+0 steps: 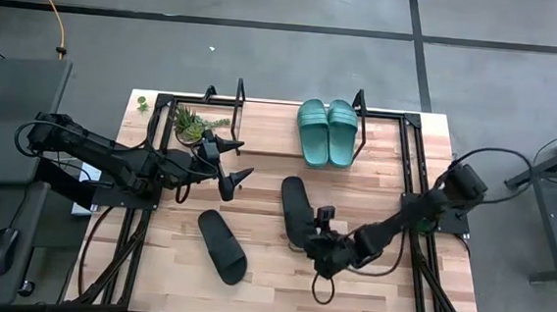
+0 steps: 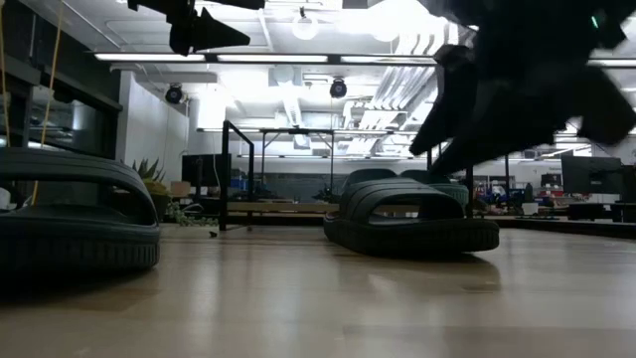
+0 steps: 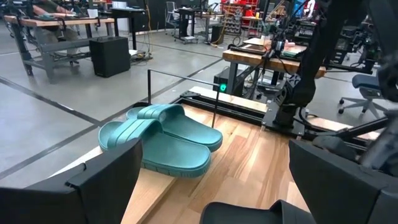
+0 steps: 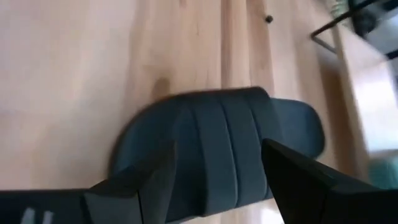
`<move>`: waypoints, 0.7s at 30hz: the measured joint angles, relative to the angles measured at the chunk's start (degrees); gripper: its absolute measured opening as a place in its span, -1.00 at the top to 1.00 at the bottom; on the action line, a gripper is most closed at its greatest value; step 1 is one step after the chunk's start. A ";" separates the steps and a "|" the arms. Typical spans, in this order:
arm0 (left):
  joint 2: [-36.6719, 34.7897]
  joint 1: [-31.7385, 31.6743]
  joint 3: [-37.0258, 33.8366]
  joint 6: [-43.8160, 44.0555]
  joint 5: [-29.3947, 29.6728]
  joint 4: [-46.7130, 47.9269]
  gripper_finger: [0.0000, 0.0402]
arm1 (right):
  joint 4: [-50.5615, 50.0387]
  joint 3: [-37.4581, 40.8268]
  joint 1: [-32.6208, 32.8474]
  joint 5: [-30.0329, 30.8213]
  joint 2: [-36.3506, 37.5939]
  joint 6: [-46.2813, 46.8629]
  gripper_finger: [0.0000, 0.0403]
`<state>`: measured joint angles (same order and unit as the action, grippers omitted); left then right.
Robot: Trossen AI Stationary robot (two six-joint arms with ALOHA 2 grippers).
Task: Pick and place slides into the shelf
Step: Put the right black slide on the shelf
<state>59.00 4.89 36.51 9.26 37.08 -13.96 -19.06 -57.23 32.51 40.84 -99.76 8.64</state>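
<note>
Two green slides (image 1: 325, 131) are sitting side by side on the shelf (image 1: 279, 141), at about one o'clock on the table (image 1: 270, 283). They are touching each other, and their toes are pointing toward the far edge of the table.

Two black slides are lying flat on the table, not on the shelf. One black slide (image 1: 297, 212) is resting near the middle. The other black slide (image 1: 222, 246) is lying at about seven o'clock from the middle, apart from the first one.

The right gripper (image 1: 322, 240) is hanging just over the middle black slide, at its near end. Its fingers (image 4: 298, 180) are standing partly open, one on each side of the slide's strap, and they are not squeezing it.

The left gripper (image 1: 235, 161) is waiting at about ten o'clock from the middle, up in the air beside the shelf. Its fingers (image 3: 99, 180) are spread wide open, and they are holding nothing.

A small green plant (image 1: 188, 123) is sitting at the left end of the shelf, at about eleven o'clock.
</note>
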 joint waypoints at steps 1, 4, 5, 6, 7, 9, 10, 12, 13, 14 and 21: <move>0.00 0.00 0.00 0.00 0.02 -0.02 -0.90 | -0.06 0.00 0.52 2.20 -1.01 -0.18 -0.12; 0.00 0.00 0.00 0.00 0.00 0.00 -0.90 | 0.01 -0.11 1.74 8.36 -3.58 -1.64 -0.12; 0.00 0.00 0.00 0.02 0.00 -0.02 -0.90 | 0.06 -0.11 1.89 9.63 -4.18 -2.05 -0.12; 0.00 -0.01 0.00 0.02 0.00 -0.01 -0.90 | 0.10 -0.13 1.98 10.31 -4.58 -2.02 -0.12; 0.00 0.00 0.00 0.02 0.00 -0.01 -0.90 | 0.06 -0.13 2.03 10.94 -4.92 -1.83 -0.12; 0.00 0.00 0.00 0.02 0.02 -0.02 -0.90 | 0.01 -0.13 1.96 11.24 -5.41 -1.31 -0.12; 0.00 0.00 0.00 0.02 0.00 0.00 -0.90 | 0.05 -0.12 1.86 11.15 -5.54 -1.22 -0.12; 0.00 0.00 0.00 0.02 0.00 -0.02 -0.90 | 0.01 -0.11 1.64 11.19 -5.63 -1.03 -0.12; 0.00 0.00 0.00 0.02 0.01 -0.02 -0.90 | 0.03 -0.11 1.64 11.22 -5.65 -0.98 -0.12; 0.00 0.00 0.00 0.02 0.00 -0.02 -0.90 | 0.03 -0.11 1.59 11.26 -5.65 -0.98 -0.12; 0.00 0.00 0.00 0.02 0.00 -0.02 -0.90 | -1.49 -0.08 0.86 11.08 -5.65 0.44 -0.12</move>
<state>59.00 4.89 36.51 9.28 37.08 -13.98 -20.55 -57.31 33.38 51.92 -105.41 9.08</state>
